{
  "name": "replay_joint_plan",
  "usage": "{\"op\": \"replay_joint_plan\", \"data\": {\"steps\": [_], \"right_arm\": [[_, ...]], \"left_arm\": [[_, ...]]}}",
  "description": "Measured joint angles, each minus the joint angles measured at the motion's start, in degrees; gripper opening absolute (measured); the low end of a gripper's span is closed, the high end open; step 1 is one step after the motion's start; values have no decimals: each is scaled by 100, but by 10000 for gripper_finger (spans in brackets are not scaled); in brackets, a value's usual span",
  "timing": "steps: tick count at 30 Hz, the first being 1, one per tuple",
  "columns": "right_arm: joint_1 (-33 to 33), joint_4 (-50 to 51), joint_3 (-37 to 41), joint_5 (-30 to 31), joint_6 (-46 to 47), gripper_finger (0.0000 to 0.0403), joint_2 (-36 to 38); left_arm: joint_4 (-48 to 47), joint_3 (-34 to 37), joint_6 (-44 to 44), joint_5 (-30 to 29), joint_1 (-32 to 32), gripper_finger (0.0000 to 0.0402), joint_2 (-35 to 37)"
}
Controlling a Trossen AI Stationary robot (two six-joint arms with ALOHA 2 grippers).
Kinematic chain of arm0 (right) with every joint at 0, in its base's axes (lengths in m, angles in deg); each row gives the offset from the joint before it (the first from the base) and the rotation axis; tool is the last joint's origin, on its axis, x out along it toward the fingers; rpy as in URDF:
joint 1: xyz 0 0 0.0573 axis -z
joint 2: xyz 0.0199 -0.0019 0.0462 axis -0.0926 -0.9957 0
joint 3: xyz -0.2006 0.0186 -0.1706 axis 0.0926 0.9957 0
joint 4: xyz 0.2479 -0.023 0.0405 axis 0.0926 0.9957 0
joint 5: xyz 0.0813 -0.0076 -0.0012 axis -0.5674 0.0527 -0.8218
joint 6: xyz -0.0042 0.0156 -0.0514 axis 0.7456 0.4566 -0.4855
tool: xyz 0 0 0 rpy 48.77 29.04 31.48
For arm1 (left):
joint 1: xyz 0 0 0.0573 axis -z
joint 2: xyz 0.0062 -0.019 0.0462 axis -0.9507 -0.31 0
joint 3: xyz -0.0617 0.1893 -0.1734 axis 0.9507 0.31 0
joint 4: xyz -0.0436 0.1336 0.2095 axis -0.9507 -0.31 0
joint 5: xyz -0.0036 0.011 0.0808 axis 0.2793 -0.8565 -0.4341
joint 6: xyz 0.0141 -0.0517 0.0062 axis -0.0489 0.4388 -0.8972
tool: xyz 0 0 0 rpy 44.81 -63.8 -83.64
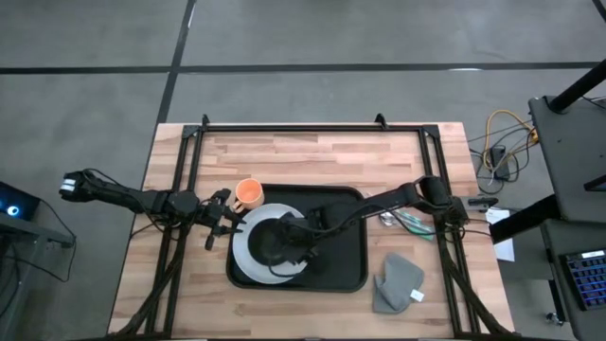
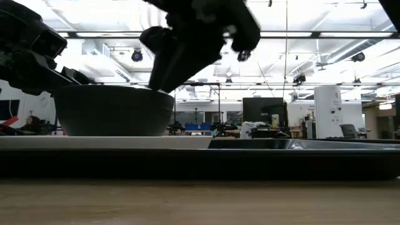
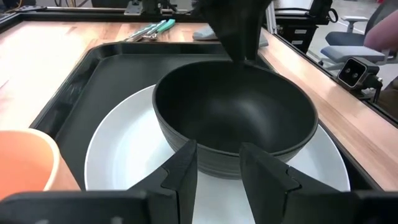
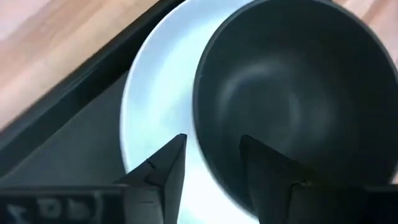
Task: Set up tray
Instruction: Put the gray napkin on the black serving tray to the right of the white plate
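Note:
The black tray [image 1: 346, 270] lies in the middle of the table. A round white plate [image 1: 242, 260] rests flat on the tray's left half, and a black bowl [image 1: 273, 244] stands upright on the plate. My right gripper [image 4: 212, 140] reaches in from the table's right and is open, its fingers astride the bowl's rim. My left gripper [image 3: 217, 149] is open. It hovers just off the plate's left edge [image 1: 223, 225], pointing at the bowl [image 3: 236, 118] and touching nothing. An orange cup [image 1: 248, 194] stands in the tray's far left corner. My right gripper comes at the bowl from above, slanting in from the table's right. One finger [image 4: 267, 174] is inside the bowl and the other [image 4: 165, 171] is outside, with the rim [image 4: 205, 155] between them. I cannot tell whether either finger touches the wall. The bowl stands on the plate [image 4: 155, 99].
A folded grey cloth [image 1: 398, 284] lies on the table right of the tray's near corner. Cutlery with green handles [image 1: 405, 221] lies beside the tray's right rim. The right half of the tray is bare. Bare wood runs along the far side of the table.

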Motion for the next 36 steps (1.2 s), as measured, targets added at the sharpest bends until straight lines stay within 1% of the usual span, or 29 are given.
{"op": "replay_joint_plan", "data": {"steps": [4, 9, 12, 16, 20, 26, 31, 36], "right_arm": [[-4, 827, -427, -2, 289, 161, 4], [-4, 1658, -903, -2, 753, 171, 10], [-6, 2254, -976, -4, 1081, 171, 25], [-19, 3128, -869, -3, 1617, 167, 33], [-146, 3630, -537, 2, 2078, 167, 74], [-346, 3799, 196, -22, 2519, 169, 431], [-355, 3739, 778, -17, 3180, 167, 1026], [-402, 3260, 1477, -40, 3768, 168, 1846]], "left_arm": [[-4, 0, 0, 0, -1, 101, 0], [-4, 0, 1, 0, -1, 101, 0], [-5, 0, 0, 0, 0, 101, 0], [-6, 0, 2, 0, 0, 101, 0], [-6, 0, 0, 0, -1, 101, 0], [-6, 0, 2, 0, -1, 101, 0], [-8, 0, 0, 0, 0, 101, -2], [-7, 0, 2, 0, 0, 101, 0]]}}
